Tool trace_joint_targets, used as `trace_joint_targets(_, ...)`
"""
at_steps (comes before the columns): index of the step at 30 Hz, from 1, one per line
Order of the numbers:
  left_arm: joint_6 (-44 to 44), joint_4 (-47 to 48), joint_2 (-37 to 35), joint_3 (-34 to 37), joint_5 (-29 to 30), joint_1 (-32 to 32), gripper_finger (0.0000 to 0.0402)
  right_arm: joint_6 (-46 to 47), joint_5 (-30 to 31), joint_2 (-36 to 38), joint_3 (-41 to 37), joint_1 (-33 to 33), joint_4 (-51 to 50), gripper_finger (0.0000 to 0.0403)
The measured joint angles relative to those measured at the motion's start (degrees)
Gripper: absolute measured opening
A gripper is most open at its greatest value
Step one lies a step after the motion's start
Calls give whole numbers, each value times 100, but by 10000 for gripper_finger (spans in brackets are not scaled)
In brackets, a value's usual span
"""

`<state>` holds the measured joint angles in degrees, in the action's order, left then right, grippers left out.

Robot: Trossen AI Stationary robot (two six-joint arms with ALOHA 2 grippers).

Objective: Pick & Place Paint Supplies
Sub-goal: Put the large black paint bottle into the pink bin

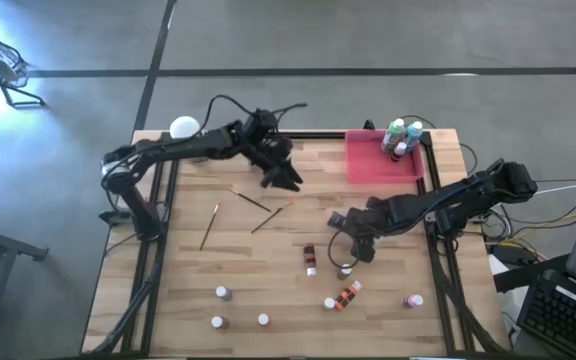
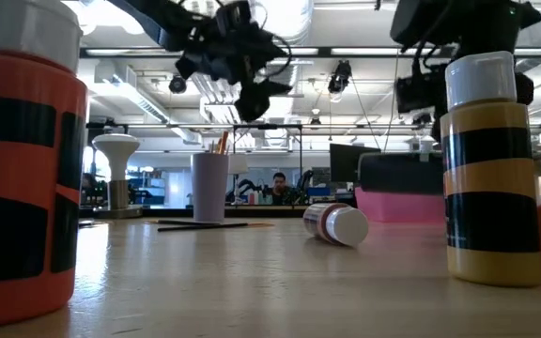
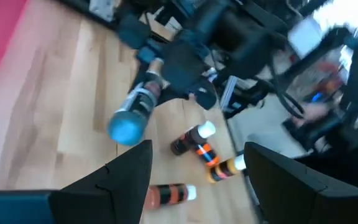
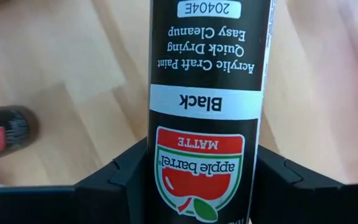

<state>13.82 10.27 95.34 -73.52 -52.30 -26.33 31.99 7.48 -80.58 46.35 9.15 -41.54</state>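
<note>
My right gripper point(image 1: 356, 248) hangs over the table's middle right, shut on a black paint bottle point(image 4: 207, 93) with a red-and-green logo label. Loose white-capped bottles stand or lie around it: a dark one point(image 1: 310, 258), an orange-striped one point(image 1: 345, 296) and a pink one point(image 1: 413, 300). Several more bottles point(image 1: 403, 137) stand in the pink tray point(image 1: 368, 165) at the far right. Thin brushes point(image 1: 209, 225) point(image 1: 258, 205) lie flat on the wood left of centre. My left gripper point(image 1: 280, 178) hovers open above the far middle, its fingers point(image 3: 126, 177) around nothing. My right gripper pinches the black bottle between its two fingers, one on each side of the logo end of the label point(image 4: 166, 162). The fingers come from above, pointing steeply down, and lie across the bottle. The bottle hangs tilted between them, its round base point(image 3: 126, 127) clear of the table.
A lilac cup point(image 2: 209, 186) holding brushes stands at the far side under the left arm. A white-domed object point(image 1: 183, 127) sits at the far left corner. Three bottles point(image 1: 223, 292) stand near the front left. Bare wood lies between the brushes and those bottles.
</note>
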Motion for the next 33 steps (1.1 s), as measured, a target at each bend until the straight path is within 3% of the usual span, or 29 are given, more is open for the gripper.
trace_joint_targets(9, 1812, -264, 1032, -6, -1401, -300, 259, -992, 337, -7, 363, 9, -7, 187)
trace_joint_targets(13, 2861, -1134, 1654, -149, -2216, -121, 259, -1236, 459, -7, 391, 9, -4, 189)
trace_joint_targets(17, 3728, -1855, 2188, -559, -2664, 79, 259, -1375, 519, -7, 385, 10, 1, 188)
trace_joint_targets(25, 3937, -1654, 2901, -1713, -2904, 243, 259, -1743, 527, -7, 641, 49, 16, 187)
trace_joint_targets(33, 3891, -1483, 3020, -1871, -2888, 285, 259, -2160, 668, -11, 1137, 312, 13, 184)
